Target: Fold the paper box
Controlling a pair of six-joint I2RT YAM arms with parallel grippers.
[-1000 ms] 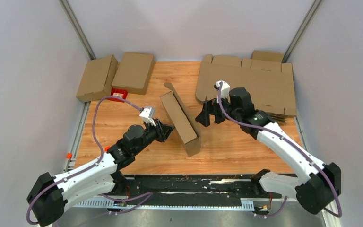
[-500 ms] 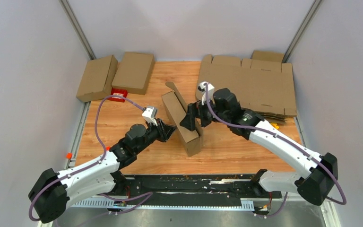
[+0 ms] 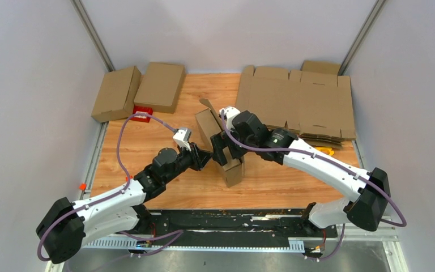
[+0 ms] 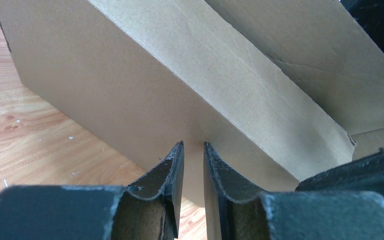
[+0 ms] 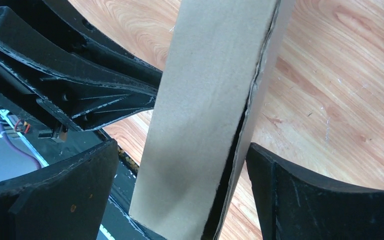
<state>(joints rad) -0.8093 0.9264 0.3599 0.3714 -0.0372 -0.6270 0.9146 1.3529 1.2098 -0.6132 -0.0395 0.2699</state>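
Paper box: stands on its long edge at the middle of the table, half-formed, one end flap sticking up at its far end, so the walls are not squared up yet.
Left gripper: fingers drawn almost together with only a thin slit between them and nothing in it. The tips sit at the box's left wall well above the table, probably as a backstop so the box cannot slide away.
Right gripper: spread wide and released, astride the box's upper edge from above. One finger hangs on each side of the cardboard panel and the right one is up against it (the wrist view shows a gap only on the left).
Why so: with the box braced on the left, the right arm looks set to pinch or press the panel without tipping the box over.
Step in hand: lining up on the wall — no fold pressed yet.
Risk: the thin card may buckle if it is squeezed off-centre.
Spare stock: flat cardboard sheets lie at the far right and finished boxes at the far left, both well apart from the work.
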